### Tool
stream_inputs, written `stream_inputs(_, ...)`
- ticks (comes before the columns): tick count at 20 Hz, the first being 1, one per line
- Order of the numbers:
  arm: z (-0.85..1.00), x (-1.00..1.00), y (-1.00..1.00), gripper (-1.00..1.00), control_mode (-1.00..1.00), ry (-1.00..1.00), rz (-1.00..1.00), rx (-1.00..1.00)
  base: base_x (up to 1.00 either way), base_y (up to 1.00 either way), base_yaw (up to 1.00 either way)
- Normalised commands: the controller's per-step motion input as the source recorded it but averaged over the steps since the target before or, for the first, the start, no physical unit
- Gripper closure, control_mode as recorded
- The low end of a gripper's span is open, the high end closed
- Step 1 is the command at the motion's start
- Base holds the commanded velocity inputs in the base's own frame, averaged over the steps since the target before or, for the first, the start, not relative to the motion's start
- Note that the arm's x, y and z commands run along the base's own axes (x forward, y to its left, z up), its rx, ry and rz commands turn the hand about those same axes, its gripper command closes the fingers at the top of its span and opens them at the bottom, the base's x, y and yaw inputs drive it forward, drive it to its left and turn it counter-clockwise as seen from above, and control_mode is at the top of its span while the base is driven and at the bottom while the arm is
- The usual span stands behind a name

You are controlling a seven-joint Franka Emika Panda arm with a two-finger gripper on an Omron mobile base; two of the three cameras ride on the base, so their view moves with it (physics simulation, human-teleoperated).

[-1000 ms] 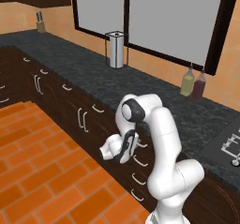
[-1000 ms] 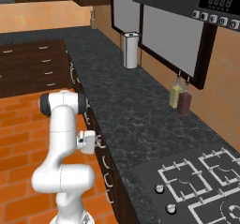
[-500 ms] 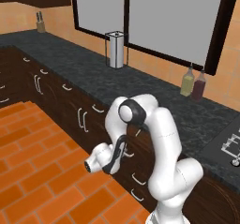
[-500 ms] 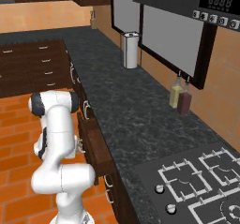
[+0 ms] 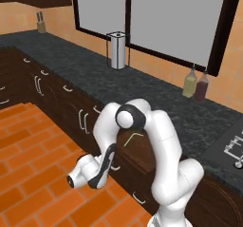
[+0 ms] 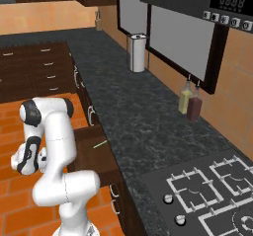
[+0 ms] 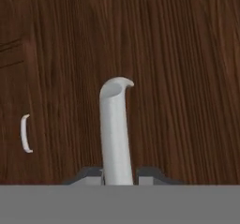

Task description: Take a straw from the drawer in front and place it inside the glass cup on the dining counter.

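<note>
The drawer [image 6: 96, 151] stands pulled out from the run of dark cabinets under the black speckled worktop [image 6: 143, 126], and the arm is folded low in front of it. In the hand view the curved silver handle [image 7: 115, 134] runs straight up between the two dark fingertips [image 7: 150, 174] of the gripper [image 7: 118, 176], with the drawer's brown wood grain behind it; the jaws sit narrow, one on each side of the bar, closed on it as far as I can see. In the left base view the hand [image 5: 90, 171] hangs down over the orange brick floor [image 5: 28, 174], just in front of the drawer front.

The straw [image 6: 100, 144], a thin pale-green stick, lies inside the open drawer on its dark bottom, well apart from the hand; in the left base view it [image 5: 132, 137] shows just past the arm's elbow.

Farther along the worktop stand a steel paper-towel holder [image 5: 116, 50] near the window and two bottles [image 5: 195, 84] close together by the wall. To the right the hob [image 6: 212, 190] begins, and a knife block [image 5: 41, 25] sits at the far left end.
</note>
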Motion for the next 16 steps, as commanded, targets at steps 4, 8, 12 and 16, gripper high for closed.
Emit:
stream_inputs(4, 0.00, -0.38, 1.00, 1.00, -1.00, 0.12, 0.07, 0.09, 0.00, 0.00, 0.00)
stream_inputs(8, 0.00, -0.40, 0.98, -1.00, -1.00, 0.11, 0.08, 0.09, 0.00, 0.00, 0.00)
stream_inputs(12, 0.29, -0.33, 0.46, -1.00, -1.00, 0.07, 0.06, 0.18, 0.00, 0.00, 0.00)
stream_inputs(16, 0.83, -0.45, 0.06, -1.00, -1.00, 0.06, 0.07, 0.33, 0.00, 0.00, 0.00)
